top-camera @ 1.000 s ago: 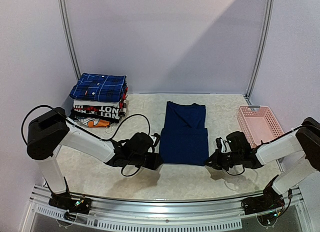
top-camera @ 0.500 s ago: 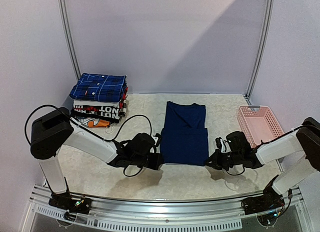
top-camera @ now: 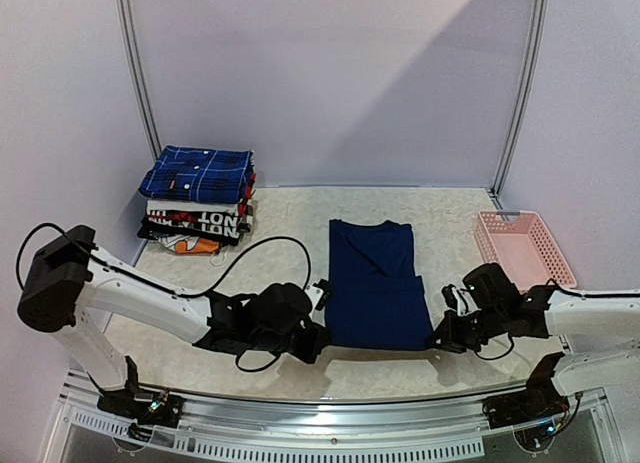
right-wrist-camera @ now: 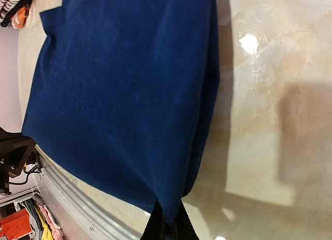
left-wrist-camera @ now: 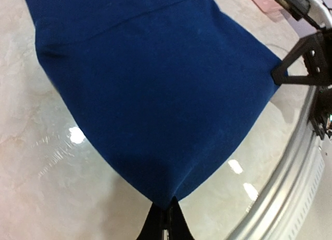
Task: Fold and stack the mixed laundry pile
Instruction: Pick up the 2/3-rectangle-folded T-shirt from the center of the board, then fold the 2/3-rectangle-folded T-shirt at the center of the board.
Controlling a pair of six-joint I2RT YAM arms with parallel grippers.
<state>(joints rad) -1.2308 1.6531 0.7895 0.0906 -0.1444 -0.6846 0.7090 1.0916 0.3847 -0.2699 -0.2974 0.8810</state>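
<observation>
The navy T-shirt [top-camera: 375,283] lies, near end lifted, as a long folded strip in the middle of the table, print hidden. My left gripper [top-camera: 322,341] is shut on its near left corner, and the cloth [left-wrist-camera: 150,95] runs away from the pinched tip [left-wrist-camera: 167,209]. My right gripper [top-camera: 437,341] is shut on the near right corner, with the fabric [right-wrist-camera: 124,89] pulled to a point [right-wrist-camera: 168,219] between the jaws. The dark-blue plaid shirt [top-camera: 198,173] sits folded on top of the stack at the back left.
Under the plaid shirt are folded white and black red-lettered garments [top-camera: 195,223]. A pink lattice basket [top-camera: 522,248] stands at the right. The metal front rail [top-camera: 330,423] runs close in front of both grippers. The right gripper's black body [left-wrist-camera: 306,58] shows in the left wrist view.
The left gripper closed on the shirt's near left corner. Both grippers then drew toward the front rail, dragging the T-shirt's near edge with them.
</observation>
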